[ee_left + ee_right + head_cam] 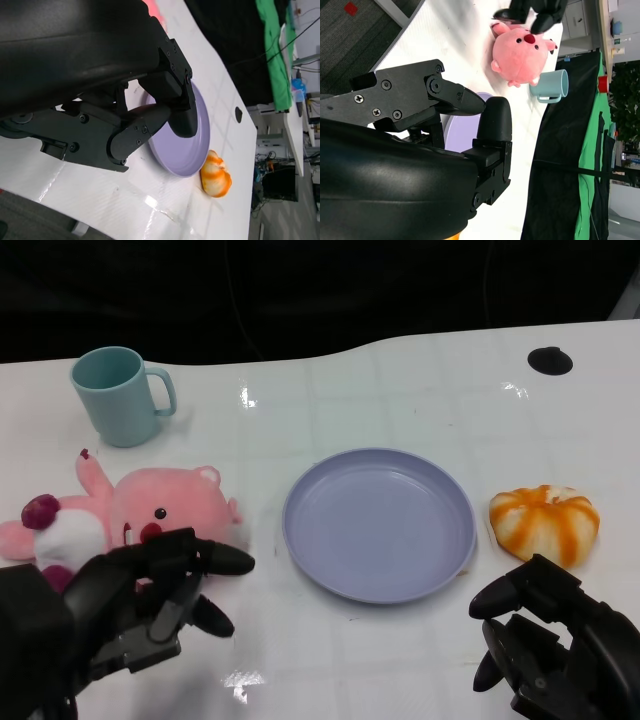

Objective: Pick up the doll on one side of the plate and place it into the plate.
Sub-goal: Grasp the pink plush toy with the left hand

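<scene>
Your left hand (pixel 150 595) is open, just near the pink doll (pixel 150 510). It looks soft and light, so squeeze its fat middle. Your right hand (pixel 545 635) holds nothing.

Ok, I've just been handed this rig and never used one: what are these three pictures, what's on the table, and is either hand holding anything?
You are looking at a humanoid robot at a white table, seen through three cameras. The head view looks down from the robot's head: its left hand shows at lower left, its right hand at lower right. The other two pictures come from cameras at each wrist, so the big black shapes there are that arm's own hand, and those pictures are turned sideways.

On the table: a purple plate in the middle, a pink doll to its left, an orange and white plush to its right, and a teal mug farther back.

Neither hand holds anything. The left hand's fingers are spread just in front of the doll.
</scene>
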{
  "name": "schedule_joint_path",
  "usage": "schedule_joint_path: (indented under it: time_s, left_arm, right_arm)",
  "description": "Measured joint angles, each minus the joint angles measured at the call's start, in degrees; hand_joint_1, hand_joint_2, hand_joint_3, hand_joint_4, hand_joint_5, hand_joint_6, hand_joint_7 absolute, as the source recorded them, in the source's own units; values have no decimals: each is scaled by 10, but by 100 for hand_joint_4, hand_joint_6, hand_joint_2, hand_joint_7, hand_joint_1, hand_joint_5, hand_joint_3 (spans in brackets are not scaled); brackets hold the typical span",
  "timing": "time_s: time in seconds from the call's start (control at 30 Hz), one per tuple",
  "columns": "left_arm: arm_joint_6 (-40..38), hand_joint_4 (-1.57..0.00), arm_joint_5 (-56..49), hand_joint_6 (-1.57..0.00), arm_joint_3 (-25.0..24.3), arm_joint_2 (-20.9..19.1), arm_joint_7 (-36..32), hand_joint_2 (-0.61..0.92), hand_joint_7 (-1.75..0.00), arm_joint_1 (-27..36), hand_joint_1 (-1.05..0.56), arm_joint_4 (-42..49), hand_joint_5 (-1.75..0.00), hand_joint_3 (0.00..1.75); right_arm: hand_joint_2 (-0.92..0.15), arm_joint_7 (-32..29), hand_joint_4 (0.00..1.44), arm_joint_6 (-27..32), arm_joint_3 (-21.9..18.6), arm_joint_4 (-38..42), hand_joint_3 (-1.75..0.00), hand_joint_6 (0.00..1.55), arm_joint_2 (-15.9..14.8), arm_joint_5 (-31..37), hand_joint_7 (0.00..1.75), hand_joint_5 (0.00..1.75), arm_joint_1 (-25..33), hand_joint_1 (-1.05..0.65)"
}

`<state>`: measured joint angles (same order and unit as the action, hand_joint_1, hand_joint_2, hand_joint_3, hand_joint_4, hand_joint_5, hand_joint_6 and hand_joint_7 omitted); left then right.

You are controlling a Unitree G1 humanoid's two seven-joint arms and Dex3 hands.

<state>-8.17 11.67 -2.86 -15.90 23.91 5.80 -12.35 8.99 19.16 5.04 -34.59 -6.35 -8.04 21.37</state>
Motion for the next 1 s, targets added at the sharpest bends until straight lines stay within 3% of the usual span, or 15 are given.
schedule_joint_path:
  time_s: [0.07, 0.17, 0.47, 1.0]
  left_arm:
    - [9, -52, -2, -65, -5, -4, 0, 90, -18, 0, -36, -10, -83, 21]
    - [29, -48, -11, -59, -8, -9, 0, 92, -12, 1, -41, -16, -79, 16]
    - [126, -25, -73, -43, -23, -45, -1, 92, -1, 2, -55, -16, -62, 9]
    - [169, -1, -250, -24, -48, -114, -53, 92, 0, -8, -65, -24, -42, 6]
  right_arm:
    - [-92, 0, 48, 2, 0, 0, -62, 35, 0, 0, 167, 175, 0, -28]
    - [-92, -1, 47, 3, 0, -1, -61, 35, 0, 0, 167, 174, 0, -28]
    - [-92, -1, 48, 4, 0, -1, -62, 35, 0, 1, 168, 175, 3, -27]
    - [-92, 1, 48, 3, -2, -1, -61, 35, 1, 0, 167, 175, 1, -28]
